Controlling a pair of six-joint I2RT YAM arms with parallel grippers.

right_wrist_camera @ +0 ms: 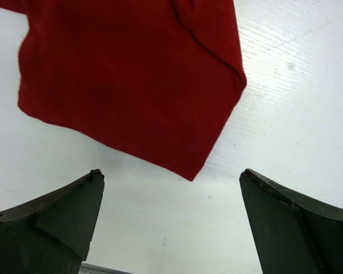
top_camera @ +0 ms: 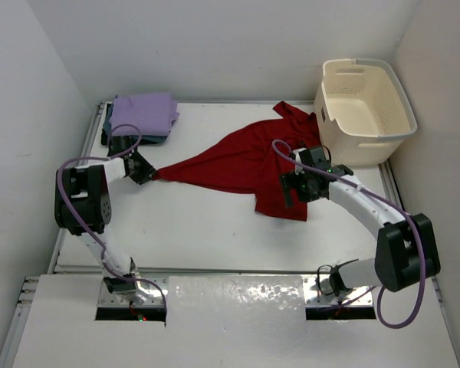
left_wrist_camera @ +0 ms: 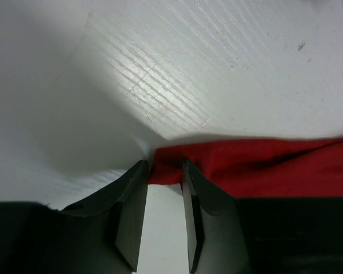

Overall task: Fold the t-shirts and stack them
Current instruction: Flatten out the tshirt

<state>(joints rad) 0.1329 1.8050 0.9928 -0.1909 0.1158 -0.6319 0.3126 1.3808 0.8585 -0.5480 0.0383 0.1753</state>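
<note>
The red t-shirt (top_camera: 245, 165) lies spread across the middle of the table, drawn out to a point on its left. My left gripper (top_camera: 149, 175) sits at that point. In the left wrist view, the gripper's (left_wrist_camera: 164, 168) narrow jaws are closing on the tip of the red cloth (left_wrist_camera: 263, 168). My right gripper (top_camera: 295, 188) hovers over the shirt's lower right part. Seen from the right wrist, it (right_wrist_camera: 171, 171) stands wide open with nothing in it, and a corner of the red hem (right_wrist_camera: 131, 80) lies just beyond the fingertips. A folded lavender t-shirt (top_camera: 143, 113) tops a stack at the back left, with darker cloth (top_camera: 107, 129) under it.
A cream laundry basket (top_camera: 364, 107) stands at the back right, touching the red shirt's far edge. White walls close in the table on the left, back and right. The table (top_camera: 199, 230) shows bare white between the arms' bases.
</note>
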